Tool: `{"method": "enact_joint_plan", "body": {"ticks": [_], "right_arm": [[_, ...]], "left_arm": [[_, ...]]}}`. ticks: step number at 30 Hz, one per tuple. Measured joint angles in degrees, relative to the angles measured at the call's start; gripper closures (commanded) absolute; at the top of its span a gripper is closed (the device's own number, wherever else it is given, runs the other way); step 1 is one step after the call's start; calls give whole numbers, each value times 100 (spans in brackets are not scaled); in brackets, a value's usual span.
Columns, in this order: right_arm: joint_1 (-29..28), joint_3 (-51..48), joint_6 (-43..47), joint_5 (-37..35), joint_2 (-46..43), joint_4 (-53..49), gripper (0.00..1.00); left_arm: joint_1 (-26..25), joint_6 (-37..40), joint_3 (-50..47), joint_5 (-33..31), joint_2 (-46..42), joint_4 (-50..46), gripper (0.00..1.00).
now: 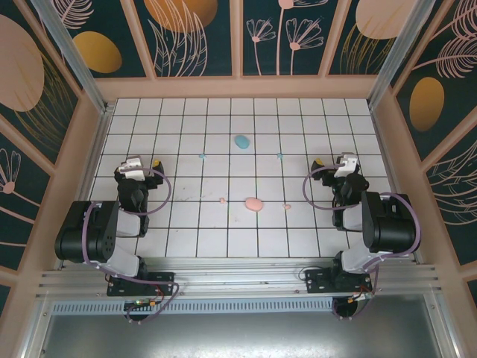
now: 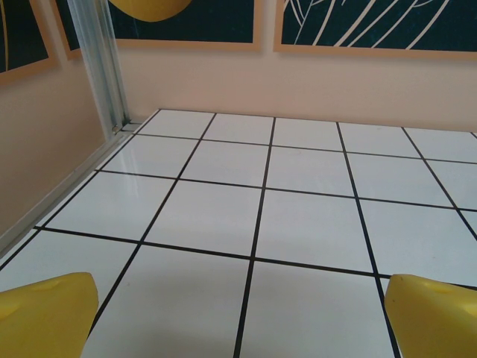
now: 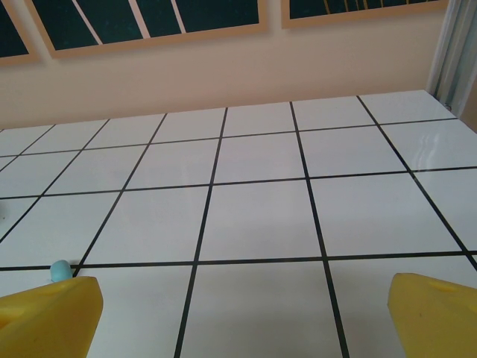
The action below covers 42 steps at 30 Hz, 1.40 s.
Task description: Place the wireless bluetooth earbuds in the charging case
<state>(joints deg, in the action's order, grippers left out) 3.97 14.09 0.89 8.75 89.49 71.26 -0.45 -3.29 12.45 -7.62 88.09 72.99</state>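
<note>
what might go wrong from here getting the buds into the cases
1. Tiny targets: a teal bud and a pink bud lie loose on the glossy table. The wide-open left gripper may push one away instead of pinching it.
2. The pink case and blue case look shut, so they probably need opening first and might slide.

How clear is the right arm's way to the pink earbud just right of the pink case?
Probably yes: the pink earbud lies on bare tiles beside the pink case, and nothing stands between it and the open right gripper.
</note>
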Motion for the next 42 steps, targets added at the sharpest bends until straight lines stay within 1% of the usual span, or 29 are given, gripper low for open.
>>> {"method": "enact_joint_plan", "body": {"ticks": [36,39,42], "right_arm": [[0,0,0,0,0,0,1],[0,0,-2,0,0,0,1],[-2,0,7,31,-59,-111,2]], "left_arm": [[0,0,2,2,-7,-7,2],[0,4,90,50,-151,-286,2],[0,9,367,157,-501,-861,1]]}}
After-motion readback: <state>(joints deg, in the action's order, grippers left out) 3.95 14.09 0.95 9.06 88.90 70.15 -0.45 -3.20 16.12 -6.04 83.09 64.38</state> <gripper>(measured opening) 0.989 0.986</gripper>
